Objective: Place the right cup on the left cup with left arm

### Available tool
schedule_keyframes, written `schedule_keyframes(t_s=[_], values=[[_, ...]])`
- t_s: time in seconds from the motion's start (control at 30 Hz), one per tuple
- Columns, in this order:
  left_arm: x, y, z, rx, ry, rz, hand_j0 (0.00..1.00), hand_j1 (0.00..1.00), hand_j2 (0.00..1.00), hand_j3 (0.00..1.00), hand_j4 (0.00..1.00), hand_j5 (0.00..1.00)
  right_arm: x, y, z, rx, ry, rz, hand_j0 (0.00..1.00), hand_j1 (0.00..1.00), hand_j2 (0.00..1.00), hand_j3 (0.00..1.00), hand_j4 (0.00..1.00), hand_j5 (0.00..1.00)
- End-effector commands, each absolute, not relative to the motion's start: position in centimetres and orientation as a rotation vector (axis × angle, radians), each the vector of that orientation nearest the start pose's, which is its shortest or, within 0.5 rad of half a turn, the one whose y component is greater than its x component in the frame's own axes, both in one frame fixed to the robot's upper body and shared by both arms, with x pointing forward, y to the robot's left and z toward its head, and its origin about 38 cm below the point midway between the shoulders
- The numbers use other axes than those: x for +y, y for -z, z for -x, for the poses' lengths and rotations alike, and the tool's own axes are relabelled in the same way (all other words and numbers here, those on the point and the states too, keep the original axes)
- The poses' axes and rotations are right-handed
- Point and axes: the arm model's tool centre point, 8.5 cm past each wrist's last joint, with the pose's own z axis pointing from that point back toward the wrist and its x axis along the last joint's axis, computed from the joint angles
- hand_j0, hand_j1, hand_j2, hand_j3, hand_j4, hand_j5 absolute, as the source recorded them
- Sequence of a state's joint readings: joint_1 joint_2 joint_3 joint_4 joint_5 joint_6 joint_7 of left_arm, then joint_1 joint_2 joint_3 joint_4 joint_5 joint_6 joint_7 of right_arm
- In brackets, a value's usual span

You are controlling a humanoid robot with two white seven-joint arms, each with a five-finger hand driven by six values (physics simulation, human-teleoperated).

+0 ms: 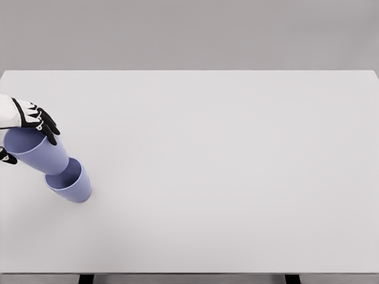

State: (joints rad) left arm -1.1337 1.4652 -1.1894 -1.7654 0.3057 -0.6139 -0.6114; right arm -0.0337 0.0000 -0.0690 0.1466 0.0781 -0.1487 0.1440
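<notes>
Two lavender-blue cups show at the left of the head view. One cup (71, 182) stands on the white table (225, 165) with its mouth up. The other cup (37, 150) is tilted, its base still above the standing cup's mouth. My left hand (26, 133) comes in from the left edge and is shut on the tilted cup near its rim, black fingers (46, 125) over the top and the thumb (7, 158) below it. The right arm is out of view.
The table's near edge (189, 273) runs along the bottom of the picture, with two dark legs under it. A plain grey wall stands behind the far edge.
</notes>
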Motion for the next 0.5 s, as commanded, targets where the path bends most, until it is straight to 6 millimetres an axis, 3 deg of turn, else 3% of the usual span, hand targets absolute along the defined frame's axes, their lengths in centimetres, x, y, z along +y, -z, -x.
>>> schedule_keyframes(t_s=[0.0, 0.47], values=[[38.0, -34.4, -33.7, -1.338, 2.034, -0.146, 0.66, 0.66, 0.66, 0.66, 0.66, 0.66, -25.5, 25.8, 1.4, -0.034, -0.013, -0.068, 1.00, 1.00, 1.00, 1.00, 1.00, 1.00], [37.6, -33.1, -33.8, -1.325, 2.036, -0.103, 0.66, 0.66, 0.66, 0.66, 0.66, 0.66, -25.5, 25.8, 1.3, -0.036, -0.013, -0.068, 1.00, 1.00, 1.00, 1.00, 1.00, 1.00]])
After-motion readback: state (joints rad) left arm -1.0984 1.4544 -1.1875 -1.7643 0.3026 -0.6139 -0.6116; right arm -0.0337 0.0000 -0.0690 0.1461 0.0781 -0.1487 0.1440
